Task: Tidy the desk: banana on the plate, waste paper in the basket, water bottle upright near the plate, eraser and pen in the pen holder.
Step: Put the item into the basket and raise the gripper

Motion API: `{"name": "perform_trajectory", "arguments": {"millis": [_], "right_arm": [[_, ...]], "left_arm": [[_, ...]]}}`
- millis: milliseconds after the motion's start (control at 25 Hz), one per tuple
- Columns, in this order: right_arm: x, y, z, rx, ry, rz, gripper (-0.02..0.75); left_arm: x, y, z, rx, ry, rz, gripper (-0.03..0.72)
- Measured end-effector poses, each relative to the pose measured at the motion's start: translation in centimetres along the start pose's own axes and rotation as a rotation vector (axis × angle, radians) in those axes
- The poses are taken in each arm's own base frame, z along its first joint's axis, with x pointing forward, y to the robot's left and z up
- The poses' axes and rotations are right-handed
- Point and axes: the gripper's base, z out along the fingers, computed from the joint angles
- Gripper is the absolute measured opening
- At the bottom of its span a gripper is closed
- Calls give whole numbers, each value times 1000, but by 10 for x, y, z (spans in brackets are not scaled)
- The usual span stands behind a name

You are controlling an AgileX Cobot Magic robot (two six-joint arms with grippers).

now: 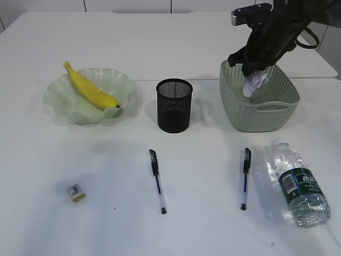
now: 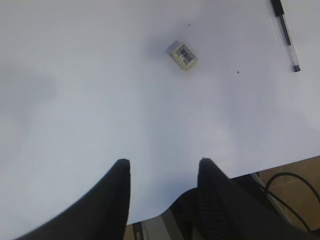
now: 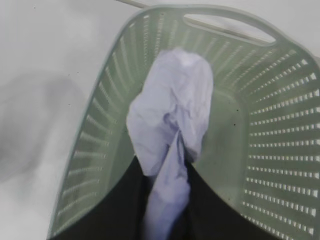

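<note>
A brown floor (image 2: 310,200) is seen beyond the tabletop's edge in the left wrist view, and a black cable (image 2: 292,173) is looped over it. In the exterior view, white panels (image 1: 128,4) split by dark vertical seams are lined along the back.

banana (image 1: 90,89) on plate (image 1: 58,98) | waste paper (image 1: 256,84) over basket (image 1: 266,114)

one banana (image 1: 90,90), one plate (image 1: 58,101), one pen holder (image 1: 174,105), one basket (image 1: 261,114), one waste paper (image 1: 256,84), two pens (image 1: 157,181), one eraser (image 1: 75,192), one water bottle (image 1: 298,184)
</note>
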Motion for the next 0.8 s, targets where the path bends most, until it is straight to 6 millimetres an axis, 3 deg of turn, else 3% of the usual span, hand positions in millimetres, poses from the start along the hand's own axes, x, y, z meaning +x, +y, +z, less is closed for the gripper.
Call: {"name": "perform_trajectory", "arguments": {"millis": [400,800], "right_arm": [[1,-2,17,32,-5,51,141],[2,-2,18,31,3,75,310]], "left_arm": [[-2,0,0,0,-23,0,307],[-2,0,0,0,-26,0,307]]}}
